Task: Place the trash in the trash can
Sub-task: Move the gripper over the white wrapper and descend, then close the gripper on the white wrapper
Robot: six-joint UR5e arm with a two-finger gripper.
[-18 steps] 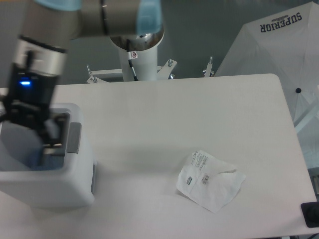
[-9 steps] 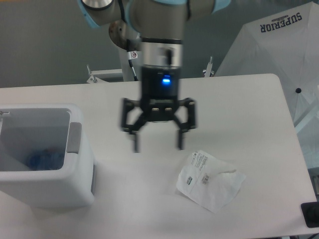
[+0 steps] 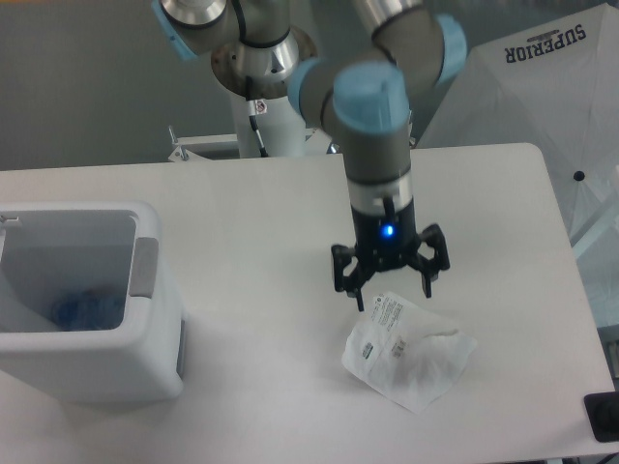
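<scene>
White plastic makes up nearly everything that matters here: the trash can [image 3: 92,319] at the near left of the surface [image 3: 242,222], and the crumpled wrapper [image 3: 408,355] lying flat toward the near right. In the single fixed view, the hand [image 3: 391,286] has crossed from the can, where it was a second ago, through the middle of the surface half a second ago, and now hangs over the far-left edge of the wrapper. Down inside the can a bluish shape shows at the bottom, which looks like the crushed bottle [image 3: 85,309], so by my reading the first piece of trash is already delivered and only the wrapper is left. The hand is spread wide with nothing between its fingers; its tips point down and sit high above the wrapper's far-left corner, well clear of the plastic. Most of the wrapper lies nearer and to the right of the hand, so a small shift that way may be needed before closing. The can stands well apart to the left.
</scene>
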